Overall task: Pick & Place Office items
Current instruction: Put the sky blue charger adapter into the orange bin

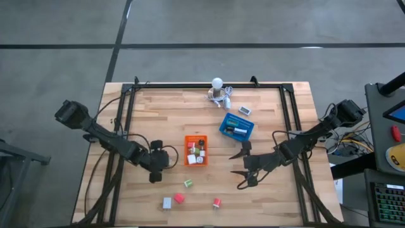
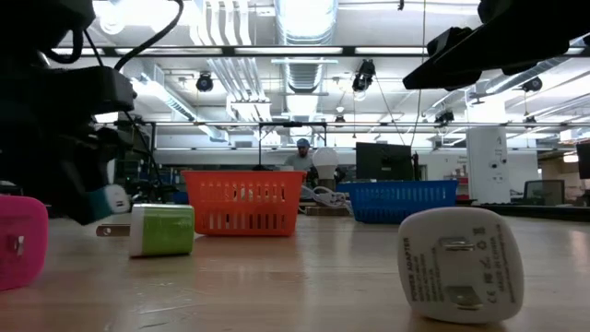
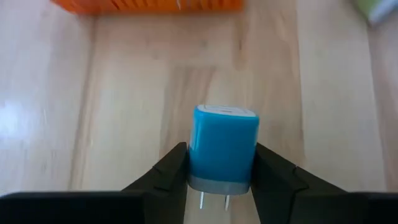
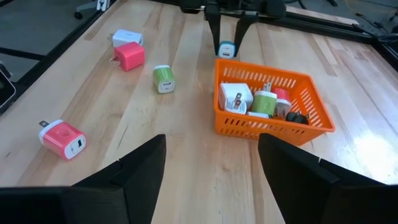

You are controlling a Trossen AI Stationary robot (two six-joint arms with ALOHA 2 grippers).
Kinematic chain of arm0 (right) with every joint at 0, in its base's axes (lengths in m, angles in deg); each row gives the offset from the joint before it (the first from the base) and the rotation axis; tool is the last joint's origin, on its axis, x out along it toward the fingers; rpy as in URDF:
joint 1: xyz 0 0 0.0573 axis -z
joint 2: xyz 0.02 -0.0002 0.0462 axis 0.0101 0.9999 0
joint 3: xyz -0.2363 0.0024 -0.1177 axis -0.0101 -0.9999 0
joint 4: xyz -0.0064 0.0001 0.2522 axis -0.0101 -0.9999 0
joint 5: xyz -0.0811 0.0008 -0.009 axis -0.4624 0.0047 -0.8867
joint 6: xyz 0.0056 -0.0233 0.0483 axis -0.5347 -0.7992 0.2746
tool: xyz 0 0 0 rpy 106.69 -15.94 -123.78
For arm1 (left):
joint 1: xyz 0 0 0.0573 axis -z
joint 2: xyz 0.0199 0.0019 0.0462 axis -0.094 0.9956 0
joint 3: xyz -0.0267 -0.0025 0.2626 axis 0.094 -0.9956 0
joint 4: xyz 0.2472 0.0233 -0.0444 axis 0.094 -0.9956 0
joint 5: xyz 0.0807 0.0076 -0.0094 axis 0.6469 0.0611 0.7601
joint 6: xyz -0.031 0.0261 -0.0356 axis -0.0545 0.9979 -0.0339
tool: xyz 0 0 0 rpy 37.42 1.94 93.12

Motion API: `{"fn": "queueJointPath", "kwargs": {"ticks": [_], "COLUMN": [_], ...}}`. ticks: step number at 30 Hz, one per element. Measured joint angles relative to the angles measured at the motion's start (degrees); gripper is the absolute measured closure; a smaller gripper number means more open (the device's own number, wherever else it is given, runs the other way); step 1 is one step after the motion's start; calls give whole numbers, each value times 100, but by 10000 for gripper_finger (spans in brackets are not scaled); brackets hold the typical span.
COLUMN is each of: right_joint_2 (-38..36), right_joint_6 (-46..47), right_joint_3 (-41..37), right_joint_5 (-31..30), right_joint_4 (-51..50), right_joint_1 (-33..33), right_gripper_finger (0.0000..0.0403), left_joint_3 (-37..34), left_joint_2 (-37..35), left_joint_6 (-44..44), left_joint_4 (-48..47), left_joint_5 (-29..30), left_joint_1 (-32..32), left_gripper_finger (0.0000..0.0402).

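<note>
Plastic, hard and smooth, makes up the small blue wall charger with two metal prongs (image 3: 224,152), so it looks light, rigid and a little slippery; the flat side faces are the sensible place to grip, well away from the prongs. The left end effector (image 3: 221,168) already has it there, its two dark fingers pressed against those side faces with the prongs pointing back toward the wrist. In the high view this end effector (image 1: 157,166) sits over the wooden tabletop (image 1: 266,196), just beside the left wall of the orange mesh plastic basket (image 1: 188,152), which already holds several chargers.

Further along, loose on the tabletop, lie a green and white charger (image 1: 188,183), a white one (image 1: 167,203), a pink one (image 1: 179,197) and a red one (image 1: 217,202), all apart from either arm. They should handle the same way: light, stiff, best taken across the flat sides.

On the right, the right end effector (image 1: 242,166) hovers with its fingers spread and empty, near the orange basket's right side. The blue mesh basket (image 1: 225,125) stands just beyond it.
</note>
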Motion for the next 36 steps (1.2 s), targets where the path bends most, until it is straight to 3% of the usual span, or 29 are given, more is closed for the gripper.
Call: {"fn": "queueJointPath", "kwargs": {"ticks": [8,15,21,26,31,36], "right_joint_2": [0,4,9,9,9,9], "right_joint_6": [-168,-853,-1001,-952,-970,-999], "right_joint_3": [-188,-1039,-1839,-2134,-2067,-2006], "right_joint_5": [1,4,11,10,11,10], "right_joint_4": [489,2673,4250,4688,4631,4597], "right_joint_1": [0,52,237,418,497,496], "right_gripper_finger": [154,154,154,154,154,154], "left_joint_3": [-768,-1154,-1394,-1343,-843,-85], "left_joint_2": [-13,-17,-22,-18,65,315], "left_joint_6": [467,1171,1896,1823,1900,1822], "left_joint_4": [2301,3797,5160,5351,5256,3852], "left_joint_5": [891,1619,1809,1362,583,17], "left_joint_1": [0,0,-99,-498,-928,-1384], "left_gripper_finger": [269,269,269,269,269,269]}}
